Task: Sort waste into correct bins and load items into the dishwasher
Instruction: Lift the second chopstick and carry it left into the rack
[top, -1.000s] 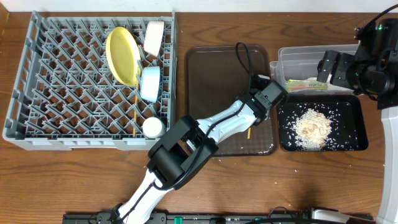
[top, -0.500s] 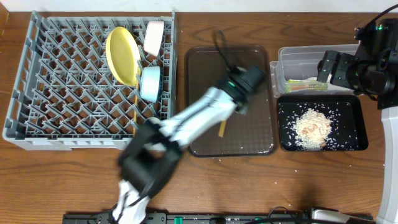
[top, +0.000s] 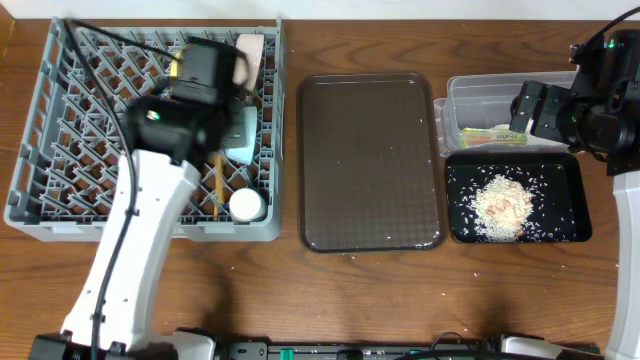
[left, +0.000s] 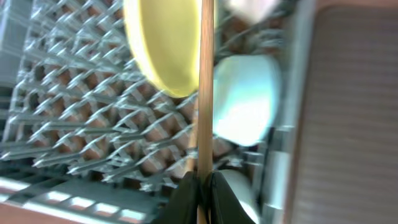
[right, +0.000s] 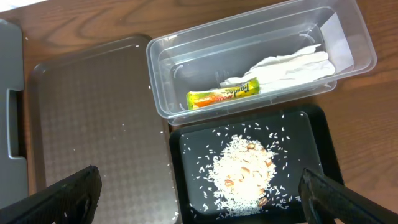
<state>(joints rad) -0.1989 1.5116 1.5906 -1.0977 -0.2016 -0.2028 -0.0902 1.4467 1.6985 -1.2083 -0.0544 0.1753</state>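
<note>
My left gripper (left: 203, 186) is shut on a wooden chopstick (left: 205, 81) and holds it over the grey dish rack (top: 60, 150); the blurred left arm (top: 190, 100) covers the rack's upper right. In the rack stand the yellow plate (left: 165, 43), light blue bowl (top: 240, 135), white bowl (top: 250, 50), white cup (top: 246, 205) and a second chopstick (top: 215, 185). My right gripper (right: 202, 193) is open and empty above the bins. The clear tub (right: 261, 37) holds the wrapper (right: 222, 95) and napkin (right: 286, 65). The black tray (right: 186, 180) holds the rice scraps (right: 239, 171).
The dark brown serving tray (top: 370, 150) lies between the rack and the bins, with a few stray grains on it. A few grains lie on the wooden table (top: 400, 300) in front of it.
My left arm has swung from the brown tray leftwards to above the dish rack, carrying the chopstick. The right arm has not moved.
</note>
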